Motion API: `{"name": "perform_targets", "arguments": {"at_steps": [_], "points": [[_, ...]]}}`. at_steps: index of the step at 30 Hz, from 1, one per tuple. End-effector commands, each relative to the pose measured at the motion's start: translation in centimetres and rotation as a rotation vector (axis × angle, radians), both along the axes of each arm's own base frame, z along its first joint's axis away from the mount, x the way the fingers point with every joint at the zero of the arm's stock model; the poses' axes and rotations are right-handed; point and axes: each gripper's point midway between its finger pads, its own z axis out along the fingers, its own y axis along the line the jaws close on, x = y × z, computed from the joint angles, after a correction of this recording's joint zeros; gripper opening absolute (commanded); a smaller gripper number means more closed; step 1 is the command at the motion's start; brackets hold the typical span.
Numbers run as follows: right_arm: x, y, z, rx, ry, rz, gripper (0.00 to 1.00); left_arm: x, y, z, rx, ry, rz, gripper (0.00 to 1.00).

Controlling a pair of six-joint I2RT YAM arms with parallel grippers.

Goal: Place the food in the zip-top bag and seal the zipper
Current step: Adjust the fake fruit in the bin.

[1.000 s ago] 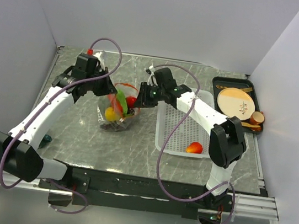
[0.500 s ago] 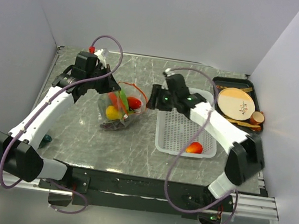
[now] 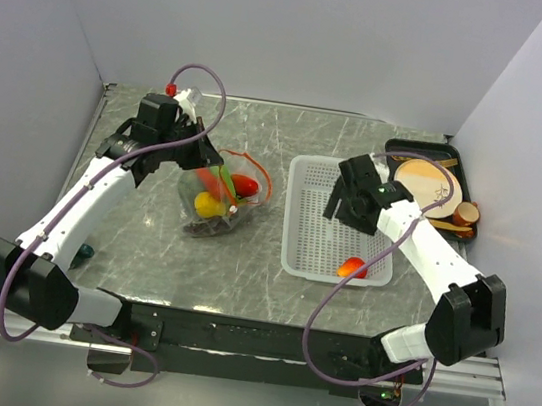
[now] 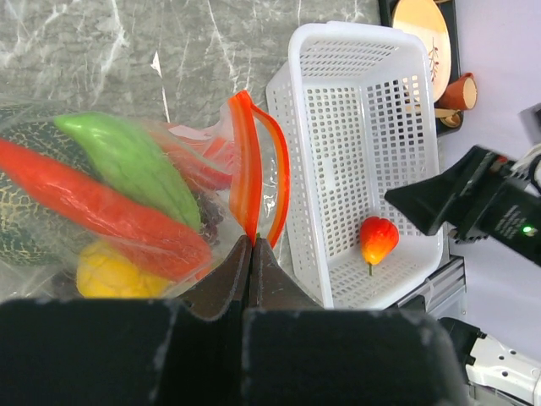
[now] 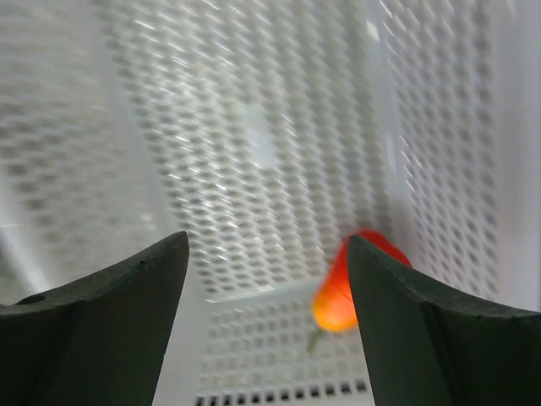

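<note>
The left gripper (image 4: 251,247) is clamped on the zipper (image 4: 245,156) at 1 end of the strip. That pinch props the mouth of the bag (image 3: 208,204) up as an open loop turned toward the basket (image 3: 295,222), I judge so that more can be dropped in. The bag lies on the table (image 3: 241,275) just left of the basket. The food (image 4: 127,165) already inside it is heaped low, away from the mouth: green, red, yellow and dark green pieces.

The right gripper (image 5: 266,254) hangs over the basket with its jaws wide apart and nothing between them. It is pointed down at the 1 piece left there, an orange-red pepper-shaped one near the basket's front wall. That pose suits a pick of this last piece.

The left gripper's own body blocks the lower part of its wrist view. Whether it pinches both lips of the mouth or only 1 cannot be told. The bag is clear and crinkled, so its outline is hard to trace, and a dark patch low among the pieces may be the grapes. The right wrist view is blurred, so the piece shows only as a soft shape. From above, the right fingers are mostly lost under the wrist.
</note>
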Motion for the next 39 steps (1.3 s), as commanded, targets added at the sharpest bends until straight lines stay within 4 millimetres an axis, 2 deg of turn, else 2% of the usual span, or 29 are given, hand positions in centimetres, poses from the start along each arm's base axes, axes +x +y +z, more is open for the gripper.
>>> {"name": "perform_targets", "arguments": {"at_steps": [1,11,20,27,31,35,39], "points": [[-3.5,-3.4,-0.8,-0.077,0.079,-0.243,0.86,0.0,-0.6,2.4,-0.02,-0.09,-0.042,0.01],[-6.8,-4.3,-2.8,-0.043,0.13,-0.379,0.87,0.7,-0.7,2.0,0.007,-0.082,-0.053,0.01],[-6.8,-3.6,-6.1,-0.06,0.202,-0.357,0.88,0.8,-0.7,1.5,0.013,-0.068,-0.05,0.01],[-6.6,-3.5,-7.7,-0.074,0.225,-0.359,0.87,0.8,-0.4,1.7,0.007,-0.071,-0.028,0.01],[-6.6,-3.0,-8.9,-0.061,0.241,-0.335,0.81,1.0,-0.2,1.4,0.018,-0.067,-0.016,0.01],[-6.1,-2.3,-9.1,-0.029,0.229,-0.306,0.76,1.0,-0.1,1.3,0.02,-0.063,-0.009,0.01],[-4.2,-1.6,-8.6,0.004,0.169,-0.273,0.62,1.1,0.0,1.2,0.024,-0.066,-0.001,0.01]]}}
